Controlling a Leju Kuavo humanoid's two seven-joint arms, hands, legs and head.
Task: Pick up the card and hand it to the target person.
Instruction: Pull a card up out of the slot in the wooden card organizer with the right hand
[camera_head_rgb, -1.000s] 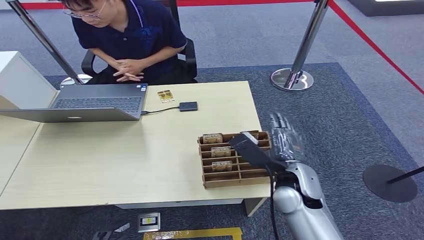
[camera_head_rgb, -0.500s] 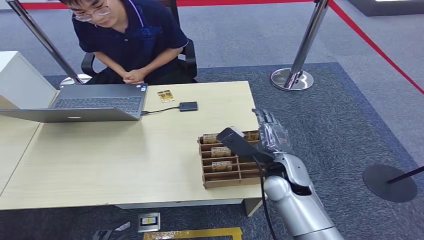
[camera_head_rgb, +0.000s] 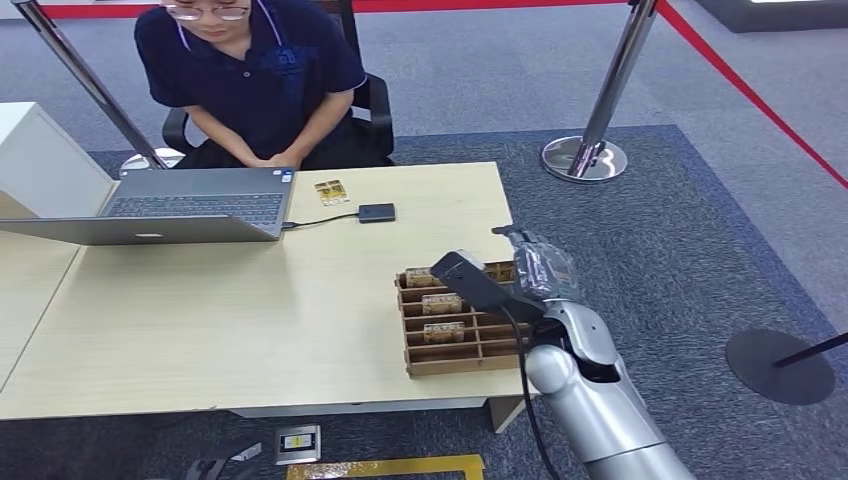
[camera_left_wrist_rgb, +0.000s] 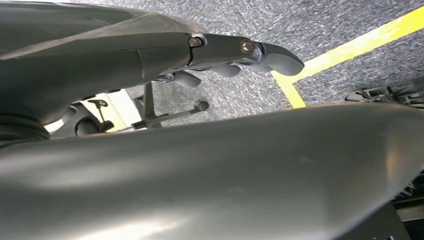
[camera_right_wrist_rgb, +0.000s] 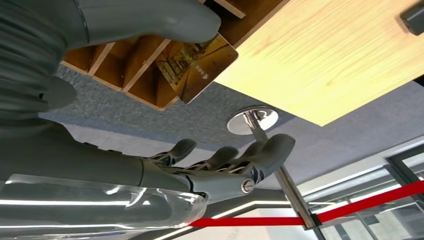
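Note:
A wooden card rack (camera_head_rgb: 470, 350) stands at the table's near right corner, with gold-brown cards (camera_head_rgb: 441, 303) upright in its left slots. My right hand (camera_head_rgb: 535, 262) hovers over the rack's far right corner. In the right wrist view a gold card (camera_right_wrist_rgb: 200, 65) sticks out of a slot between the thumb (camera_right_wrist_rgb: 150, 22) and the spread fingers (camera_right_wrist_rgb: 235, 165); the thumb lies close over the card's edge and the fingers stay well apart from it. My left hand (camera_left_wrist_rgb: 225, 55) hangs low over the carpet, holding nothing. The person (camera_head_rgb: 250, 70) sits behind the table's far edge.
An open laptop (camera_head_rgb: 190, 205) sits at the far left, with a loose card (camera_head_rgb: 331, 192) and a small dark box (camera_head_rgb: 377, 212) beside it. A white box (camera_head_rgb: 40, 165) stands left of the table. A chrome stanchion base (camera_head_rgb: 585, 158) is on the carpet at the right.
My right hand has moved left and slightly forward, from beside the table's edge to over the rack's far right corner. The person has sat up straighter.

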